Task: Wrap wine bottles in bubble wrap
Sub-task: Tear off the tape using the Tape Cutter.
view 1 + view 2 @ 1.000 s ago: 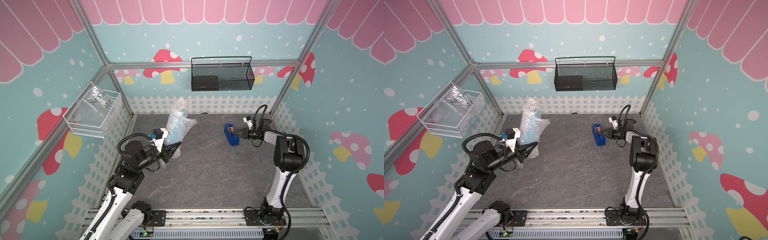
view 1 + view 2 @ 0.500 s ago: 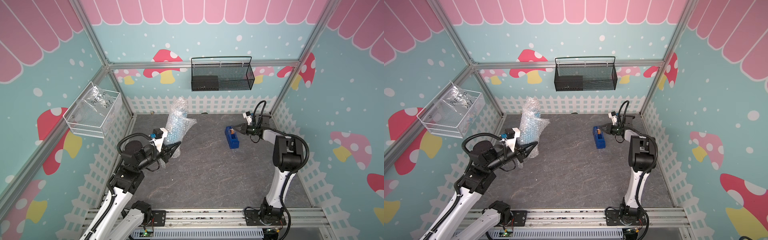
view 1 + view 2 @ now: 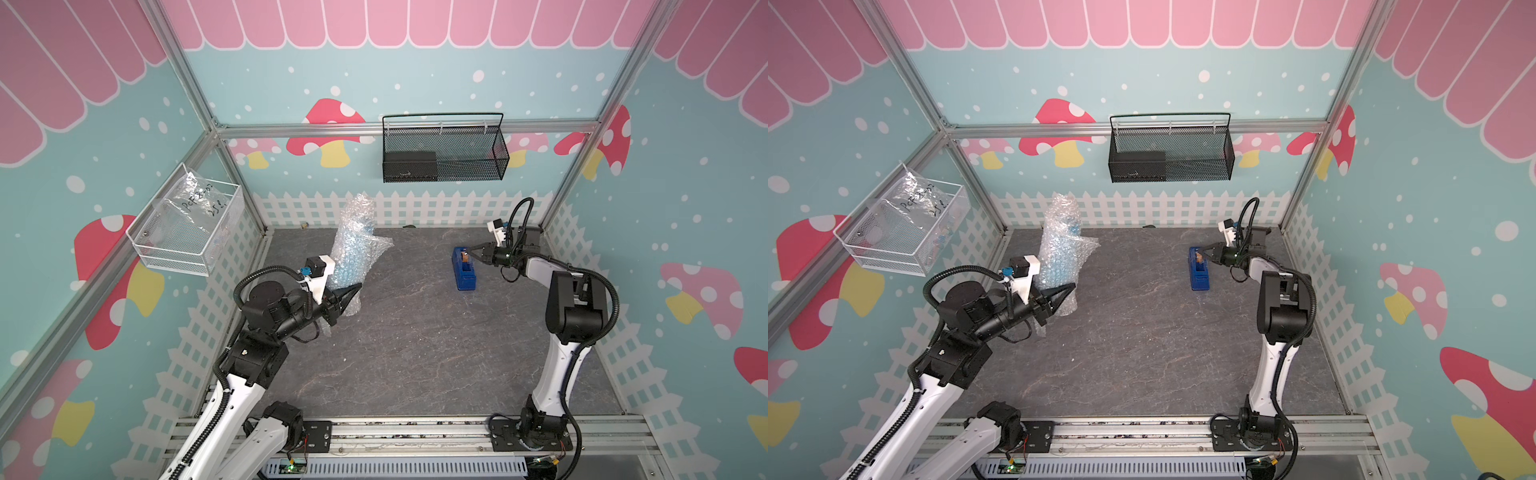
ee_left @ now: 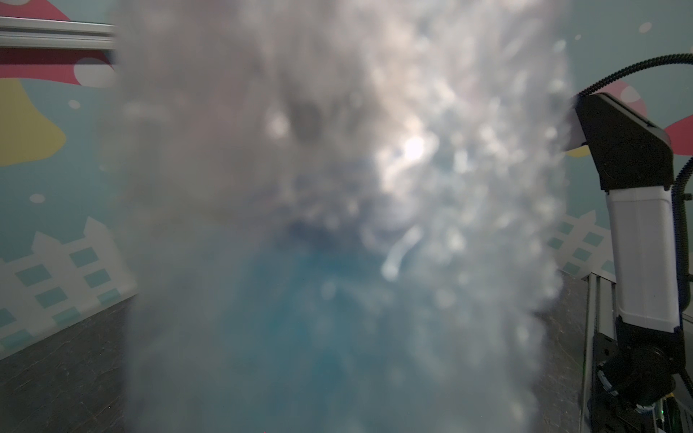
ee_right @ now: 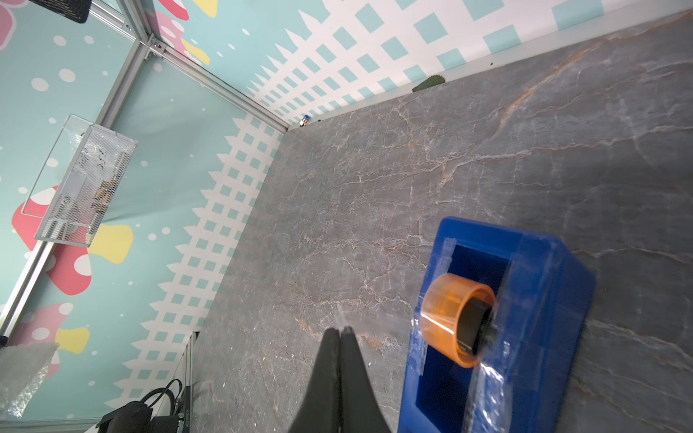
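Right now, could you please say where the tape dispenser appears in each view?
In a top view: tape dispenser, right of centre.
In a top view: tape dispenser, right of centre.
Left wrist: absent; bubble wrap fills it.
Right wrist: tape dispenser close beside the right hand.
Shared landmark (not left wrist): white mesh basket.

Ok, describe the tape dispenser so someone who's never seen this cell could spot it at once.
Start at the black mesh basket on the back wall and drop to the grey table below its right end. There, by the right gripper, lies the tape dispenser. It is the only solid dark-blue block, holding an orange-brown roll, unlike the whitish bubble wrap across the table.
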